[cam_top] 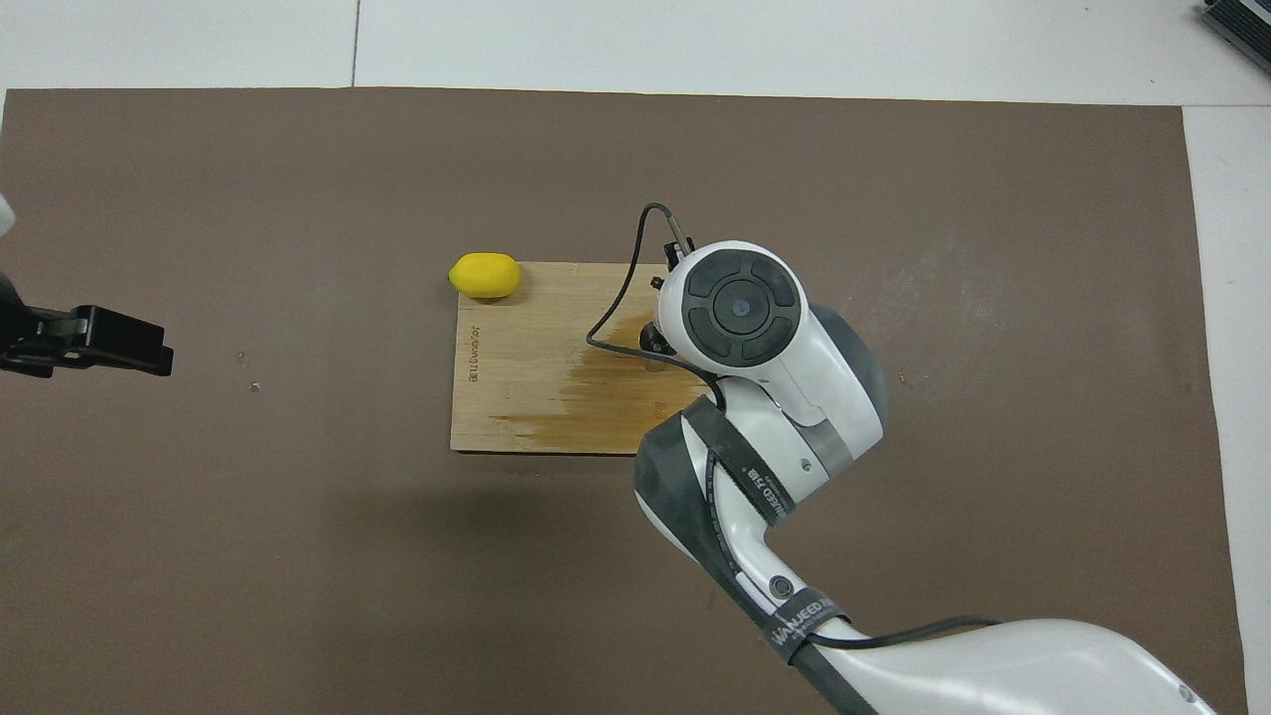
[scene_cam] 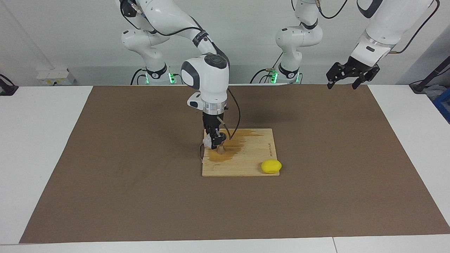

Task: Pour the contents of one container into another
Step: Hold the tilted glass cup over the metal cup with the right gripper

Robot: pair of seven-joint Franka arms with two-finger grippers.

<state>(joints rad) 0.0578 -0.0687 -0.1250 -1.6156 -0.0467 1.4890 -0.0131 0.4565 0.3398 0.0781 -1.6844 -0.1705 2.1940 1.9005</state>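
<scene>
Tilting textured glass cup, hourglass steel jigger

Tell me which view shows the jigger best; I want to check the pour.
The facing view: the jigger stands on the cutting board under the right end effector holding the glass cup. Overhead, the arm hides nearly all of it.

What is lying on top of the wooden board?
On the wooden board stand the steel jigger and a lemon at its corner. A dark wet stain covers part. The right gripper holds the glass cup tilted over the jigger; the jigger's contents are hidden.
</scene>
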